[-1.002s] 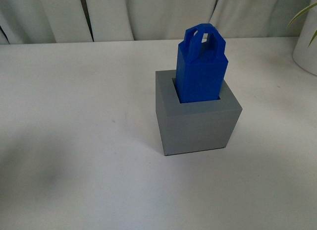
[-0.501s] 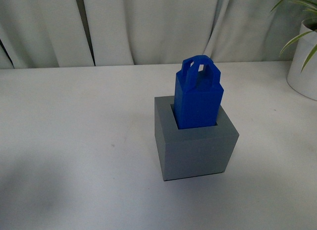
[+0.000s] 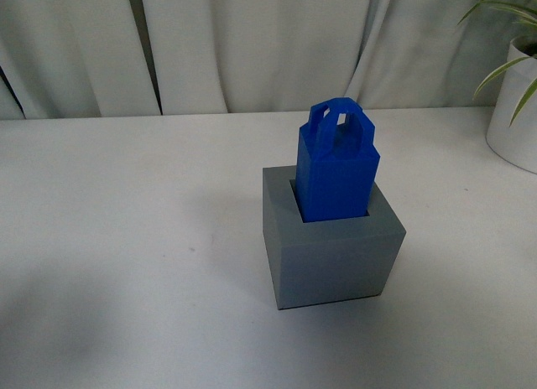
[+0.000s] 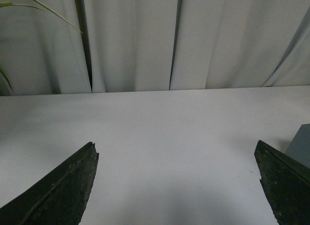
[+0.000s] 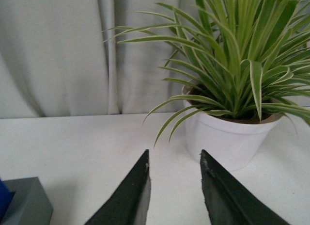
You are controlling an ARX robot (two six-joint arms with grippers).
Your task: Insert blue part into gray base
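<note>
The blue part (image 3: pixel 337 167) stands upright in the square recess of the gray base (image 3: pixel 331 259) near the middle of the white table, its arched handle loop on top. Neither arm shows in the front view. My left gripper (image 4: pixel 177 150) is open and empty above bare table, with a corner of the gray base (image 4: pixel 301 145) beside one finger. My right gripper (image 5: pixel 174 157) is open and empty, facing a potted plant; a corner of the gray base (image 5: pixel 26 205) and a sliver of the blue part (image 5: pixel 4 205) show at that view's edge.
A white pot with a striped green plant (image 5: pixel 227 133) stands at the table's far right, also in the front view (image 3: pixel 518 112). A white curtain (image 3: pixel 252 45) hangs behind the table's back edge.
The front view has shifted: the block pair sits lower in the picture and more curtain shows behind. The blue part stays in the gray base.
</note>
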